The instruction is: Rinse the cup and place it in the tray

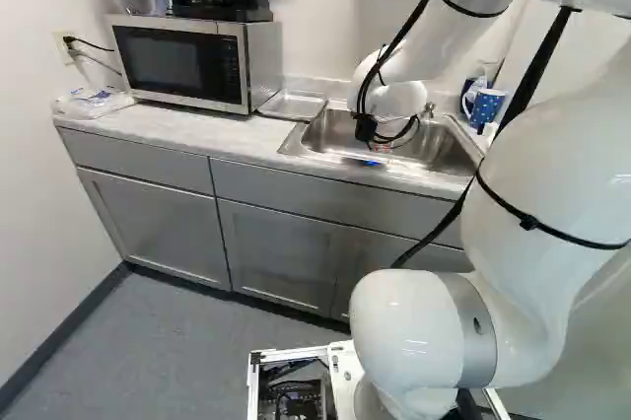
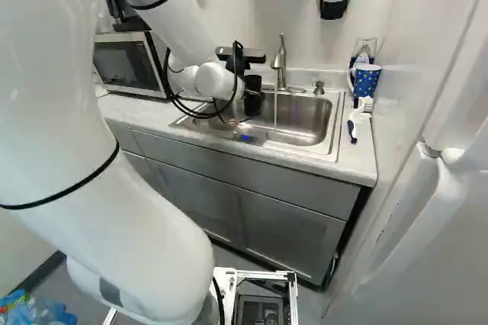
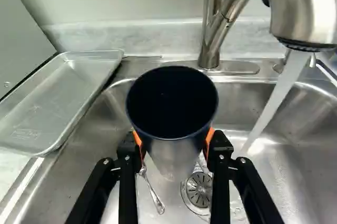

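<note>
Over the sink [image 3: 239,100], the cup [image 3: 172,105] is being clamped by the gripper [image 3: 174,142] beside the running water [image 3: 278,95], the rinse is presumably being staged, and movement under the running water is being called for next

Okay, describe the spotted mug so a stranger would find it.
Find the sink, then the counter by its right end in the right base view. The blue mug stands there, just behind the brush. Light spots set it apart from the dark-rimmed cup held in the tool.
</note>
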Available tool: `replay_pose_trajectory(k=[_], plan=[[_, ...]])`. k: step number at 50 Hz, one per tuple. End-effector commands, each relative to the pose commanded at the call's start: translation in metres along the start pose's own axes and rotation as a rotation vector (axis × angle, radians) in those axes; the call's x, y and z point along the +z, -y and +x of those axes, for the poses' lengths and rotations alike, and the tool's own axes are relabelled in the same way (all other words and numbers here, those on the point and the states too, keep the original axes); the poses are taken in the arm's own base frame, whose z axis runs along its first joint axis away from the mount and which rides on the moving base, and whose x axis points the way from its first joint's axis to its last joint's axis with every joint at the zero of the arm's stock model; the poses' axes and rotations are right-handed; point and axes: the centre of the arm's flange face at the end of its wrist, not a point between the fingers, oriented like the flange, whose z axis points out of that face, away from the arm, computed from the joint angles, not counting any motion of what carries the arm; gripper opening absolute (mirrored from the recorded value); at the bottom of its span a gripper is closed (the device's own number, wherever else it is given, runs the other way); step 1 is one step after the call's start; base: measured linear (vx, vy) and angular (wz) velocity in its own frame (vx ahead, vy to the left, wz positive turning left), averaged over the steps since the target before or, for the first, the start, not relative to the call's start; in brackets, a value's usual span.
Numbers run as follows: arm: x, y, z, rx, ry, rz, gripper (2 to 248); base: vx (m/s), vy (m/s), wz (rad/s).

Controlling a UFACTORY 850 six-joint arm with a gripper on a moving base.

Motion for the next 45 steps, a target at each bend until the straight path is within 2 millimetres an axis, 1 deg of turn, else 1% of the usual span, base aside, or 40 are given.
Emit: replay_pose_trajectory(k=[36,45], plan=[[-0.016,-0.050,-0.006,0.051,-0.007,-0.097,124,0.000,0.000,0.000],[-0.017,-0.061,-0.005,0.063,-0.009,-0.119,124,0.000,0.000,0.000]])
